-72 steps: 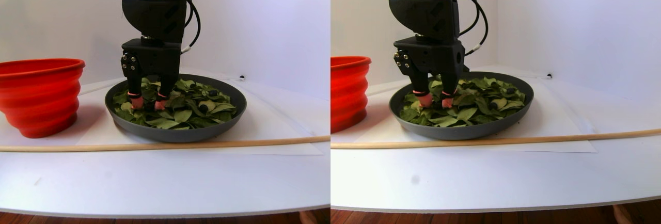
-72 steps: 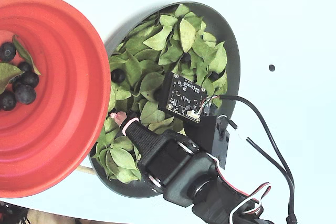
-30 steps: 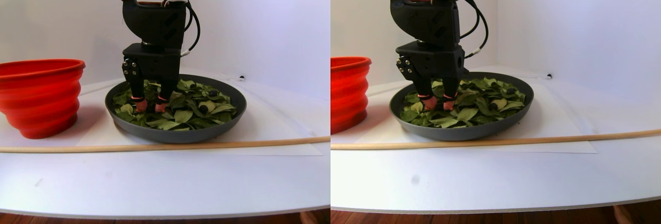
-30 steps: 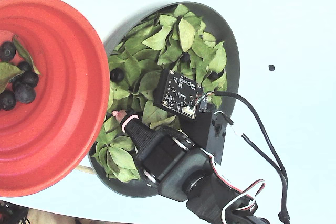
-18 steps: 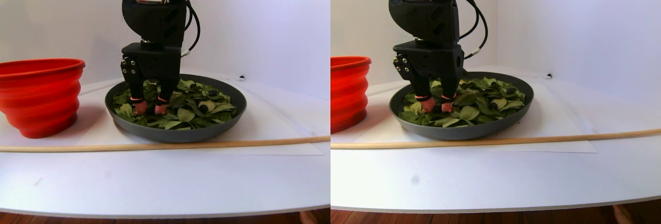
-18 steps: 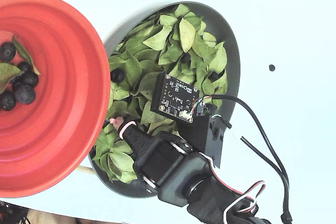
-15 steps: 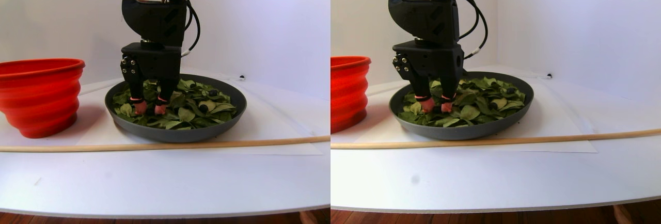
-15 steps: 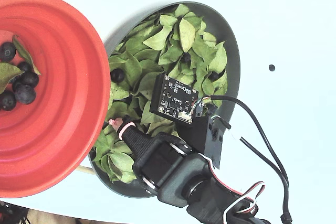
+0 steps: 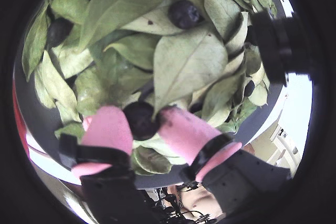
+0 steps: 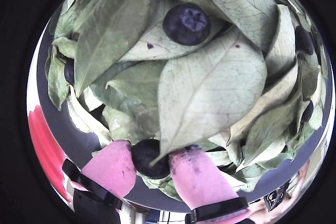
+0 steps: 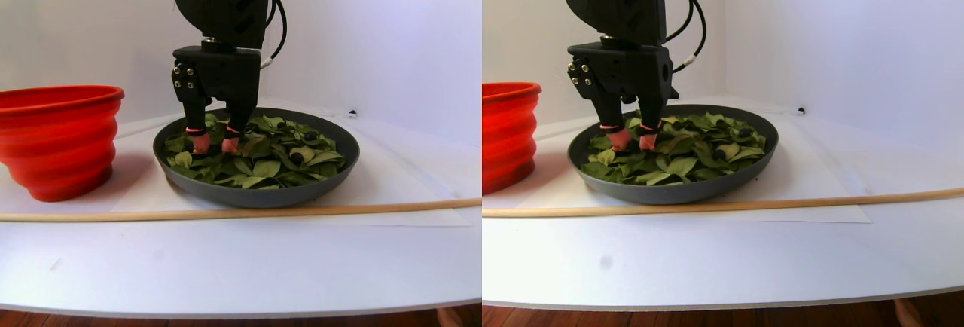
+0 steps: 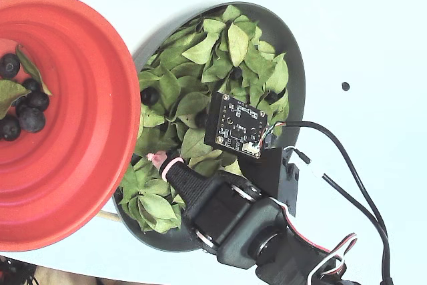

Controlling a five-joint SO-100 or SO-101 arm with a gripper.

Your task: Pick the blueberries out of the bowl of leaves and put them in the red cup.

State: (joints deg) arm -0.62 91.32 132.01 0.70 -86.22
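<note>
My gripper (image 9: 140,119) is shut on a blueberry (image 9: 139,120), pinched between its pink fingertips (image 10: 113,167) just above the leaves (image 10: 210,85). The stereo pair view shows the gripper (image 11: 212,143) hanging over the left part of the dark grey bowl (image 11: 256,195). More blueberries lie on the leaves, one ahead of the fingers (image 10: 186,23) and one near the bowl's left side (image 12: 149,95). The red cup (image 12: 73,131) stands to the left of the bowl (image 12: 297,65), its rim overlapping it in the fixed view. Several blueberries (image 12: 30,118) and leaf pieces lie inside the cup.
A thin wooden stick (image 11: 226,212) lies across the table in front of the bowl and cup. A small black speck (image 12: 345,86) sits on the white surface right of the bowl. The arm's cables (image 12: 347,171) trail to the lower right.
The gripper has risen a little out of the leaves with a blueberry between its fingertips. Some leaves at the bowl's lower left have shifted.
</note>
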